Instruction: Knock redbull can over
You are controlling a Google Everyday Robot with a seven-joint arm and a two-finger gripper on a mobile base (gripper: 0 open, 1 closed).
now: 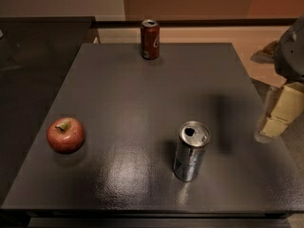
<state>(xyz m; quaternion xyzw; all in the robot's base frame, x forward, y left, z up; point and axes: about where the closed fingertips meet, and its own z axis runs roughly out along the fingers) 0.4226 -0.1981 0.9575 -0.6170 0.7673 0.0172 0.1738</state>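
The dark grey table point(142, 94) fills most of the camera view, and the gripper point(275, 120) hangs at its right edge, cream-coloured, below a grey rounded piece of the arm point(290, 56), with its lower end well above the tabletop. Whether the gripper is clenched or released I cannot tell; nothing is seen held in it. A soft shadow point(223, 122) lies on the tabletop just to the left of the gripper. The redbull can point(191, 151) stands upright on the table, leftward of the gripper and a little nearer the front edge, apart from it, with that shadow between them; its silver top with the dark opening faces up. The red cola can point(150, 39) stands upright at the table's far edge, well apart from the gripper, far to its left and behind it. The red apple point(65, 135) sits on the table's left side, the thing farthest from the gripper, past the redbull can.
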